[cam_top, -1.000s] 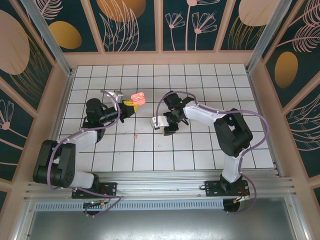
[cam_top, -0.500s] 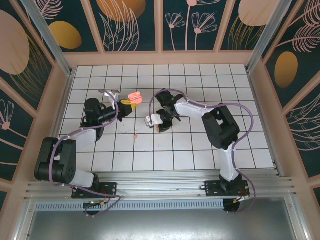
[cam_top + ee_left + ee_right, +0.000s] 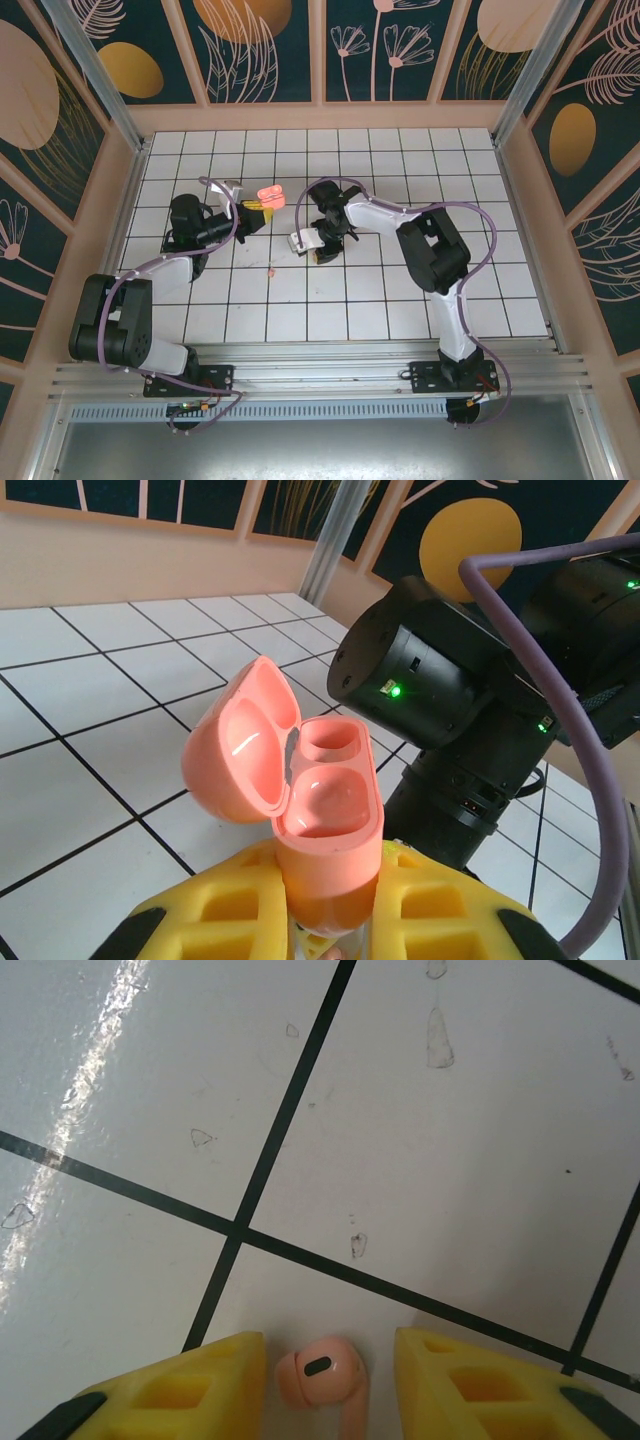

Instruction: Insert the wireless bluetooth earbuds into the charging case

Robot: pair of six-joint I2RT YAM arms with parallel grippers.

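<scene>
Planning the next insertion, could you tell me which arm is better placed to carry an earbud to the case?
Right. An earbud lies between the fingers of the right gripper, while the left gripper is shut on the open charging case, both wells empty.

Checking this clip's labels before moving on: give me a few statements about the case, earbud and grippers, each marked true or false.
1. The left gripper holds the charging case with its lid open. True.
2. Both wells of the case hold earbuds. False: both are empty.
3. A pink earbud sits between the right gripper's fingers. True.
4. The right gripper is by the right wall. False: it is near the middle of the tiled table, close to the case.
</scene>
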